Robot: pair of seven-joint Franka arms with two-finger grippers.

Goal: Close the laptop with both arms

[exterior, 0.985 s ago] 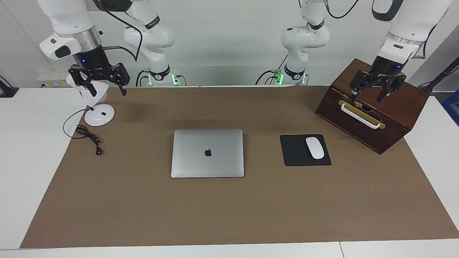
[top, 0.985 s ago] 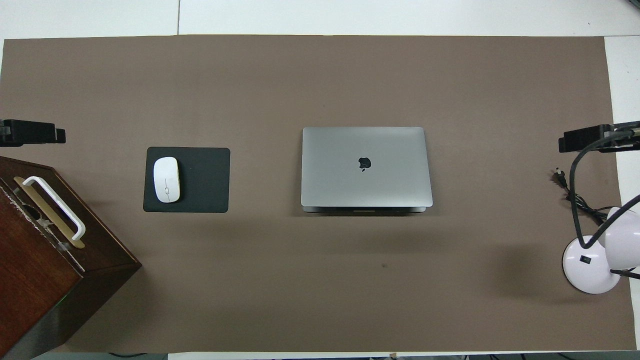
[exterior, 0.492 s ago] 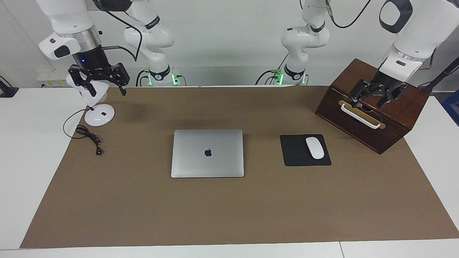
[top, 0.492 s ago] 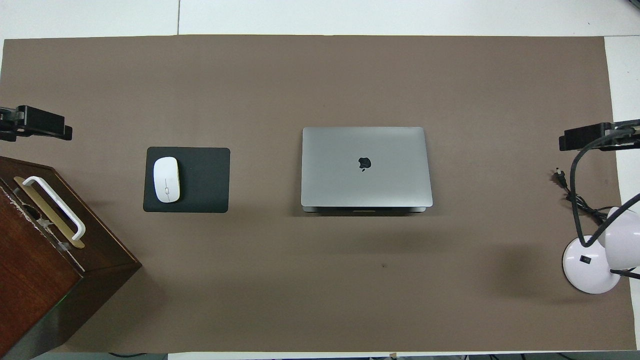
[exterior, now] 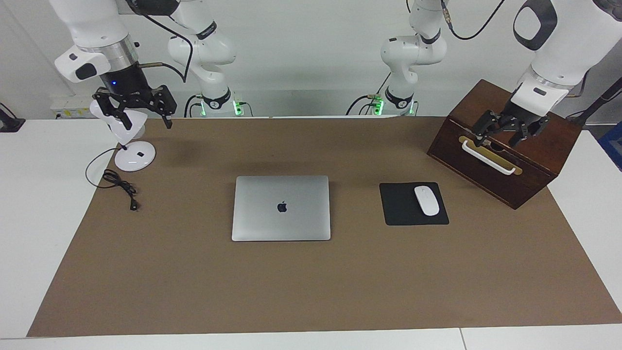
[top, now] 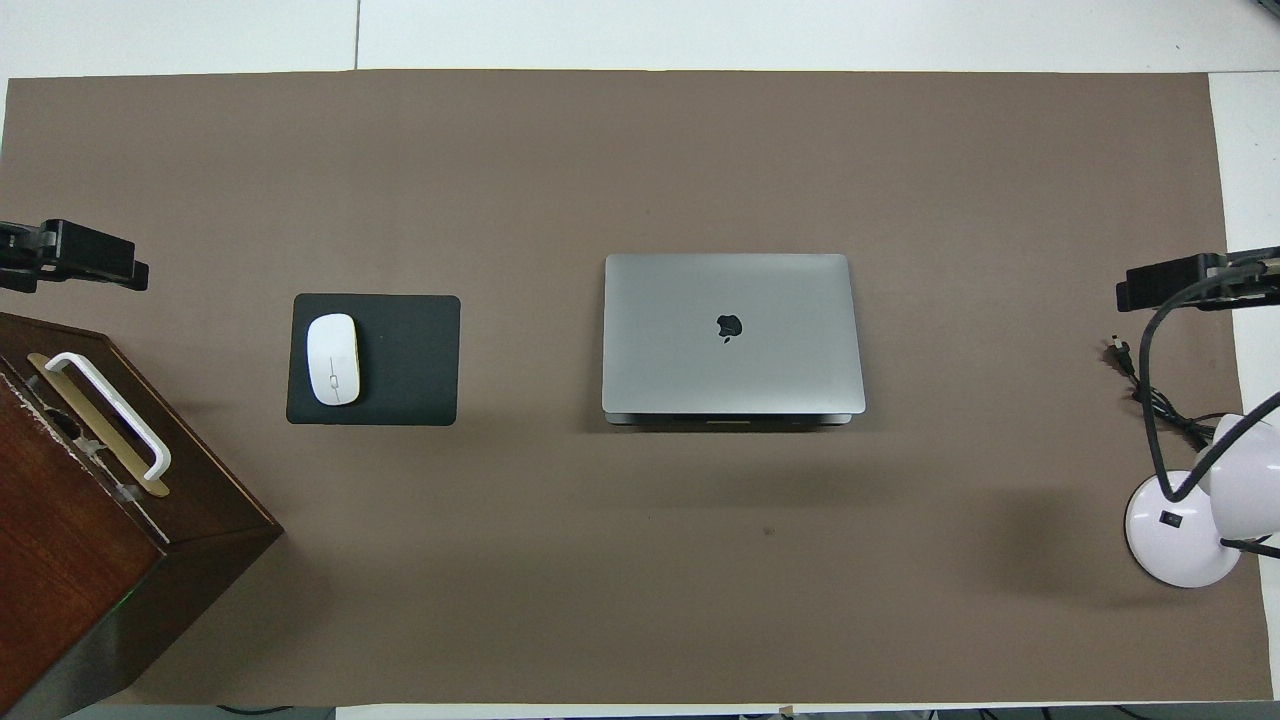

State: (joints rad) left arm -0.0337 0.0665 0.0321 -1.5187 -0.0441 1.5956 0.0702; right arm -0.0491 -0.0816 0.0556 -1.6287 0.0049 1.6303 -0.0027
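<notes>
At worktop (exterior: 73, 233) centre: thin silver-grey metal laptop (exterior: 281, 208) lid-down — closing looks done | left pincer (exterior: 505, 129) at two o'clock, right pincer (exterior: 137, 108) at ten — both spread, empty | next: retreat.

- Silver-grey laptop (exterior: 281, 208) (dark apple logo on lid)
- Black mouse pad (exterior: 406, 209), white mouse (exterior: 426, 200)
- Dark brown wooden box (exterior: 505, 146), white handle
- Brown mat (exterior: 311, 282) on white bench (exterior: 29, 194)
- White lamp (exterior: 127, 141)

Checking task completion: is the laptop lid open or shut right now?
Shut. The laptop lies flat on the brown mat, lid down with the logo facing up; no keys or screen show. Neither claw is on it.
</notes>
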